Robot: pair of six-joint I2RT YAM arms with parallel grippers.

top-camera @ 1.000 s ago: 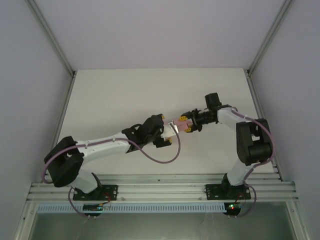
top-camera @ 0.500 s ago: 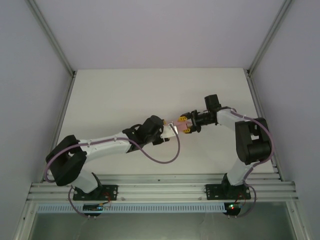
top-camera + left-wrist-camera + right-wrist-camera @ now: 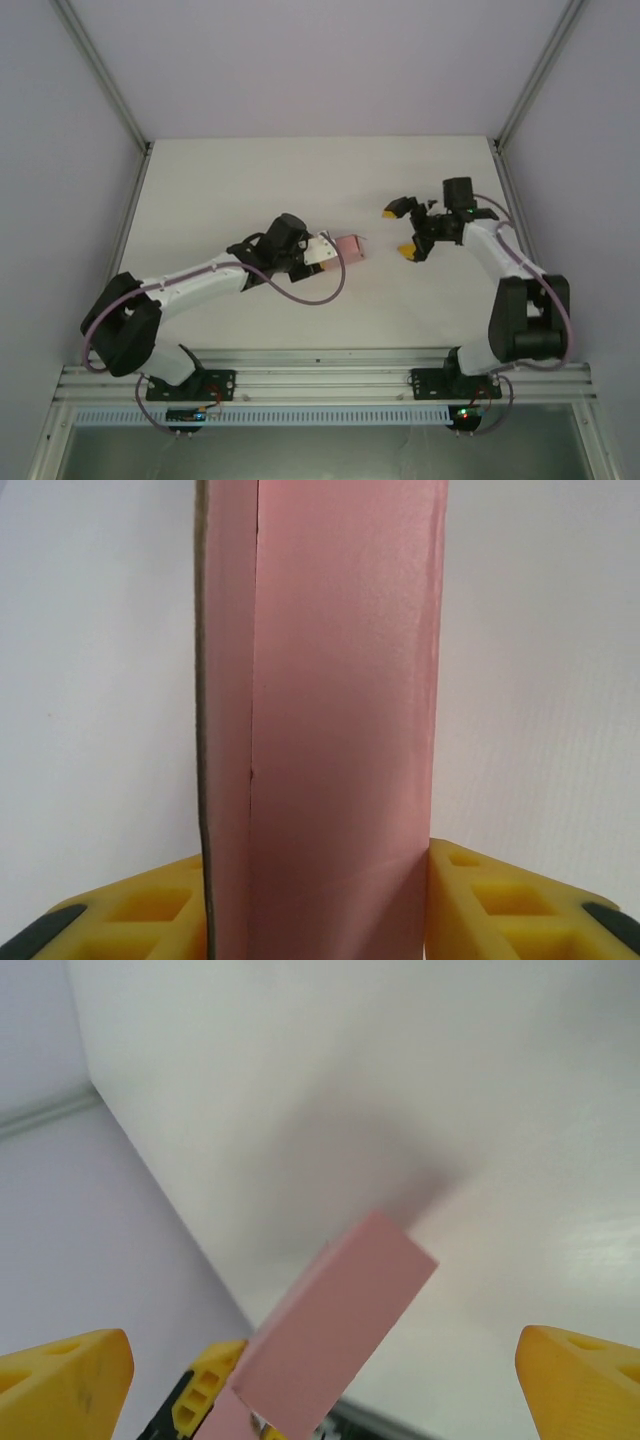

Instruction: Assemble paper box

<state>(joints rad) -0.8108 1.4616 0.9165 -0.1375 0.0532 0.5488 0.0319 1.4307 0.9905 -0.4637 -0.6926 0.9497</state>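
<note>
The paper box [image 3: 349, 246] is a small light pink folded box held above the table's middle. My left gripper [image 3: 334, 249] is shut on its near end. In the left wrist view the paper box [image 3: 340, 720] stands up between the two yellow fingers [image 3: 480, 900], which press on both its sides. My right gripper [image 3: 399, 230] hangs open to the right of the box, apart from it. In the right wrist view the paper box [image 3: 340, 1330] points towards the wide gap of my right gripper [image 3: 320, 1380], untouched by the yellow fingertips [image 3: 580, 1375].
The white table [image 3: 250, 190] is bare around both arms. Grey walls and metal frame posts [image 3: 120, 110] close in the left, right and back sides. A rail [image 3: 320, 380] carries the arm bases along the near edge.
My right gripper let go of the box, opened wide and drew back to the right. My left gripper closed on the box and carried it slightly left.
</note>
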